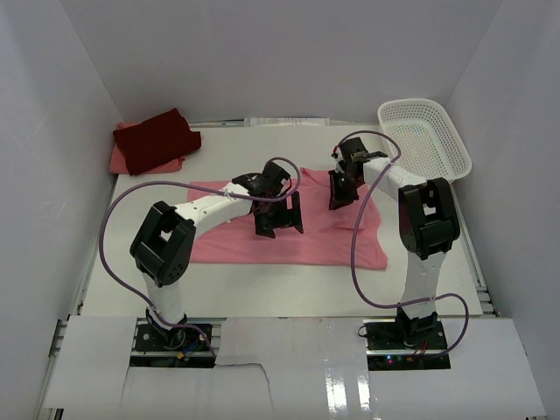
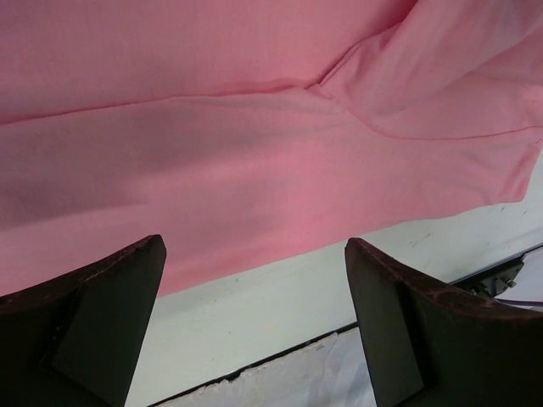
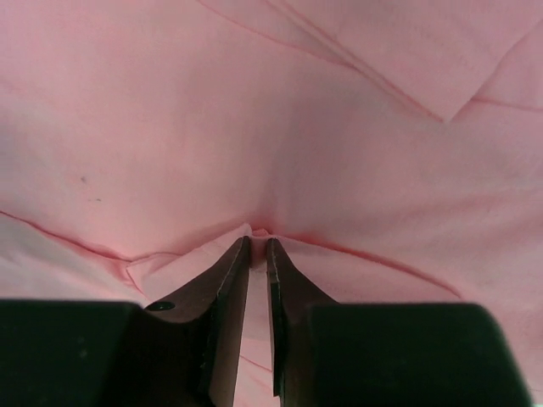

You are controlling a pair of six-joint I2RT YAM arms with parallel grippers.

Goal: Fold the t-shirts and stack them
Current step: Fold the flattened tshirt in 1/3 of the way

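Observation:
A light pink t-shirt [image 1: 297, 241] lies spread flat mid-table. My right gripper [image 1: 343, 199] stands over its back right part, and in the right wrist view the jaws [image 3: 259, 243] are shut on a small raised pinch of the pink cloth [image 3: 254, 127]. Over the middle of the shirt hangs my left gripper [image 1: 278, 219], open. Its wrist view shows both fingers [image 2: 110, 314] wide apart with nothing between them, above the shirt's hem [image 2: 254, 153] and bare table. A folded dark maroon t-shirt [image 1: 159, 136] rests on a salmon pink one [image 1: 121, 162] at the back left.
A white mesh basket [image 1: 426, 140] stands at the back right corner, tilted against the wall. White walls close in the table [image 1: 262, 293] on three sides. Purple cables loop from both arms.

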